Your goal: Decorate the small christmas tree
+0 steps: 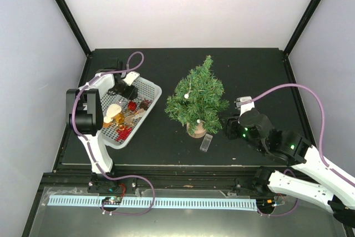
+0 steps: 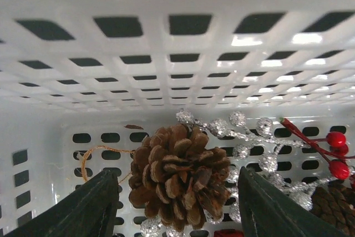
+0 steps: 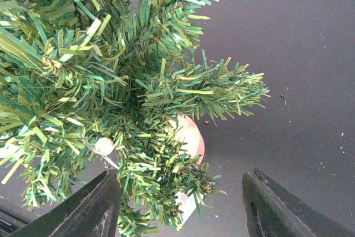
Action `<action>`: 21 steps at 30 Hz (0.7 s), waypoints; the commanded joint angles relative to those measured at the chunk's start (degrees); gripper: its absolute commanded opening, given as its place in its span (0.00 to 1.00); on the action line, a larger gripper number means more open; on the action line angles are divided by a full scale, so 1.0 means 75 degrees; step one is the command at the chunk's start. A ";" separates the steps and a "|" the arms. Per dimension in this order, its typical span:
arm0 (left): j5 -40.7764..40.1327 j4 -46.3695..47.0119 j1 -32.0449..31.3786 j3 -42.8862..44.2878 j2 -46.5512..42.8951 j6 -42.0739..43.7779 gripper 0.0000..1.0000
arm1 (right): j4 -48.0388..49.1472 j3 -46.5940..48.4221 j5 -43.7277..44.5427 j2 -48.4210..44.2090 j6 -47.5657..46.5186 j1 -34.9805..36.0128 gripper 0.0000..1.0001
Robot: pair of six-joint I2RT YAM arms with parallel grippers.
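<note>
The small christmas tree (image 1: 197, 95) stands mid-table on its round wooden base (image 1: 196, 130), with white beads in its branches. My left gripper (image 1: 128, 94) reaches down into the white basket (image 1: 152, 88). In the left wrist view its fingers (image 2: 83, 212) stand open on either side of a brown pine cone (image 2: 180, 178), with a gap on each side. My right gripper (image 1: 228, 125) hovers just right of the tree's lower branches. In the right wrist view it (image 3: 180, 209) is open, with green branches (image 3: 111, 81) and the base (image 3: 188, 137) ahead of it, holding nothing.
The basket also holds a silver beaded sprig (image 2: 249, 131), red berries (image 2: 335, 154) and a thin string (image 2: 91, 154). A small clear plastic piece (image 1: 206, 143) lies on the black table in front of the tree. A white bead (image 3: 104, 145) hangs on a low branch.
</note>
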 commanded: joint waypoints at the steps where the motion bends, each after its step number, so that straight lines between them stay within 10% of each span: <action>1: 0.0000 -0.0171 -0.0079 0.0253 0.0215 -0.0020 0.60 | 0.0143 -0.0044 0.0062 0.0030 -0.0043 0.0044 0.61; 21: 0.0137 -0.0195 0.0138 -0.0057 -0.0870 0.0076 0.40 | 0.0201 -0.0044 0.0002 0.0145 0.0050 0.0054 0.61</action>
